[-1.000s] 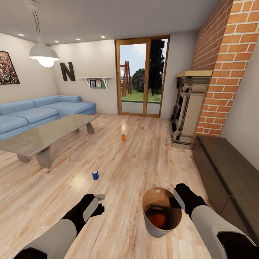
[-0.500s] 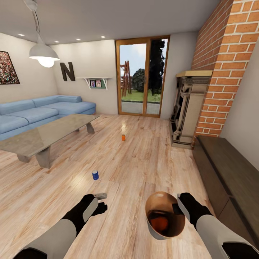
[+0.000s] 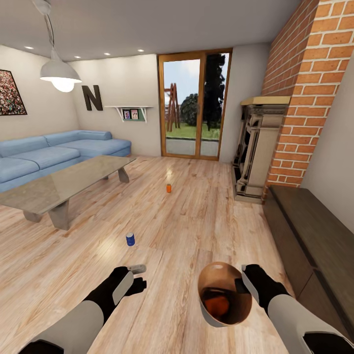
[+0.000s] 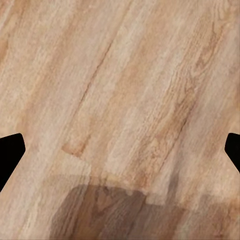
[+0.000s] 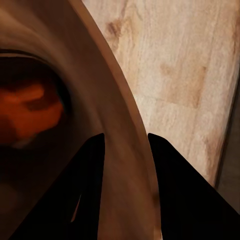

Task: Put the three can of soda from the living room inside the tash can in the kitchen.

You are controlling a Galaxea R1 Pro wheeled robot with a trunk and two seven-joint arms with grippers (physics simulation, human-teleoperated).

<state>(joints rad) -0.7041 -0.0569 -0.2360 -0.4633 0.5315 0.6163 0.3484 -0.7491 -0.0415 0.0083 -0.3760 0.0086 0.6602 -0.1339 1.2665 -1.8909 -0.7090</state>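
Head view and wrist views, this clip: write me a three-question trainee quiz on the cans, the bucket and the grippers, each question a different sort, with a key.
1. True or false: the blue can stands on the glass-topped table.
2. Which gripper holds the tash can? A) left gripper B) right gripper C) neither
3. Fill in: the orange can stands on the floor, ____ from the robot than the blue can.

Key:
1. False; it stands on the plank floor.
2. B; its fingers straddle the bucket's rim.
3. Farther.

Living room, blue sofa (image 3: 54,150), brick fireplace (image 3: 275,142)
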